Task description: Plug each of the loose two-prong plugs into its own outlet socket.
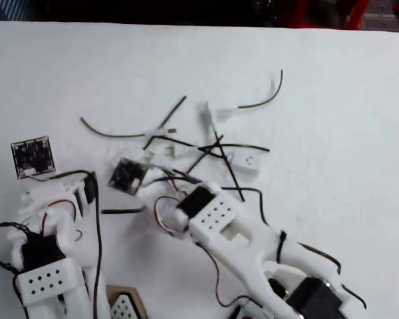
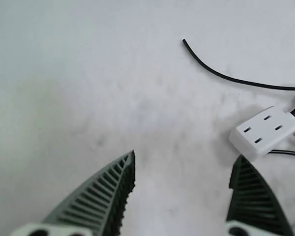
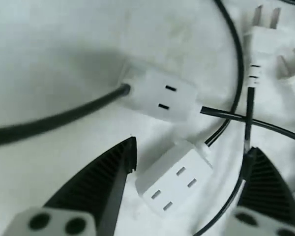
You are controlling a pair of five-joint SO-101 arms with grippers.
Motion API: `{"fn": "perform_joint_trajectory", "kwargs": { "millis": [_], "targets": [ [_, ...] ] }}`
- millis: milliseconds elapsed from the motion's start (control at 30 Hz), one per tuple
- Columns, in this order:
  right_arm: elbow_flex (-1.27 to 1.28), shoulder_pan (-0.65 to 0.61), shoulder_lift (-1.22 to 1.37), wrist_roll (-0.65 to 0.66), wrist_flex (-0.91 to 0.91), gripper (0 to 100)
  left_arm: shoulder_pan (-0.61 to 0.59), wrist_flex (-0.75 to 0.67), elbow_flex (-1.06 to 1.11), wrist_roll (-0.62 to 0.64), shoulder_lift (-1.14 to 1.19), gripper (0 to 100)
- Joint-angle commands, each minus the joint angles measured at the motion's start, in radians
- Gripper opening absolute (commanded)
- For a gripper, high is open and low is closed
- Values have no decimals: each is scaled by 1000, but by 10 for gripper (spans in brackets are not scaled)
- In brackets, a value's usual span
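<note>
Looking over the feeds, I judge the job barely begun: every socket slot I can see is empty, and no plug sits in one. My right end effector (image 3: 192, 147) is spread wide with nothing in it, its fingers straddling a four-slot socket (image 3: 174, 182) that lies flat on the tabletop (image 1: 332, 80). Just beyond lies a two-slot socket (image 3: 162, 98) on a thick black cable (image 3: 54, 120), also vacant. Loose plugs (image 3: 263, 22) lie near it with bare prongs showing, among thin black cords (image 3: 236, 73). My left end effector (image 2: 186, 157) is likewise wide open and empty over bare tabletop. A white socket piece (image 2: 263, 132) with four empty slots lies just beside one finger; I cannot tell whether it is the one the right arm hovers over. In the high view the whole tangle (image 1: 206, 149) lies mid-tabletop, ahead of both arms. By my reading all the plugging is left to do: grasp a plug, line up its prongs, push home, repeat.
</note>
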Motion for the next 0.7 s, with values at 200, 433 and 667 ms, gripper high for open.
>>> {"fn": "perform_joint_trajectory", "kwargs": {
  "millis": [200,433,667],
  "targets": [
    [-204,13,252,78,4,364,-5,-25,-2,-14,-8,308],
    [-347,13,453,78,2,362,-5,-25,-2,-14,-8,308],
    [-396,13,555,78,-7,208,-5,-25,-2,-14,-8,308]
  ]
}}
